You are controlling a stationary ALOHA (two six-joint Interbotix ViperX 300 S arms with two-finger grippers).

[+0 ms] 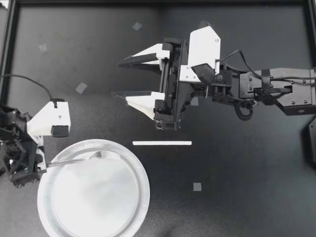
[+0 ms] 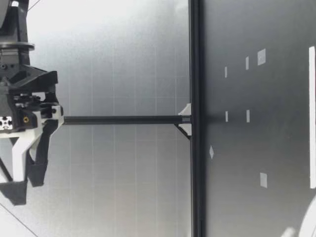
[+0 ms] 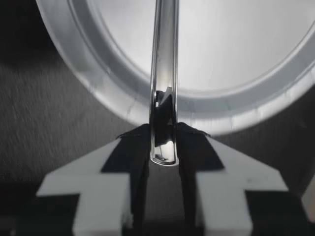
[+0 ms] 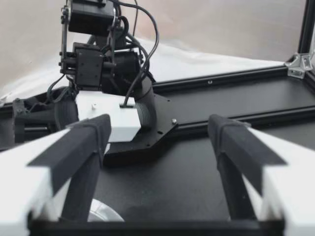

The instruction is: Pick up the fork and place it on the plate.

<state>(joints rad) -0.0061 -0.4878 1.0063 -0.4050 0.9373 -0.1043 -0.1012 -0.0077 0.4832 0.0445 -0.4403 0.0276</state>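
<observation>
Fork [image 1: 79,159] in the grip of my left gripper [image 1: 45,166], handle end clamped and tines reaching out over the near rim of the plate [image 1: 142,197], at the table's [image 1: 237,197] left front corner. From above I cannot tell whether the tines touch the plate or hang just over it.

In the left wrist view the fork [image 3: 165,59] runs straight ahead from the left gripper [image 3: 164,142]. Both fingers [image 3: 130,147] are pressed against the handle from 2 sides, and the plate [image 3: 98,83] lies under and beyond it.

My right gripper [image 1: 118,79] hangs over the middle of the table, well apart from fork and plate. Its 2 fingers are spread wide with nothing between them. Its own view shows the same: the right gripper [image 4: 160,130] gapes on bare table. My left arm [image 4: 98,64] stands ahead of it and a sliver of the plate [image 4: 103,211] shows under 1 finger.

A white strip [image 1: 162,143] lies flat on the table between the right gripper and the plate, just beside the plate's rim. Small tape squares [image 1: 81,88] are scattered across the dark surface.

The low view shows 1 gripper [image 2: 24,190], fingers apart and empty, well above the table. The white strip [image 2: 311,116] and an edge of the plate [image 2: 308,222] lie nearer that camera.
</observation>
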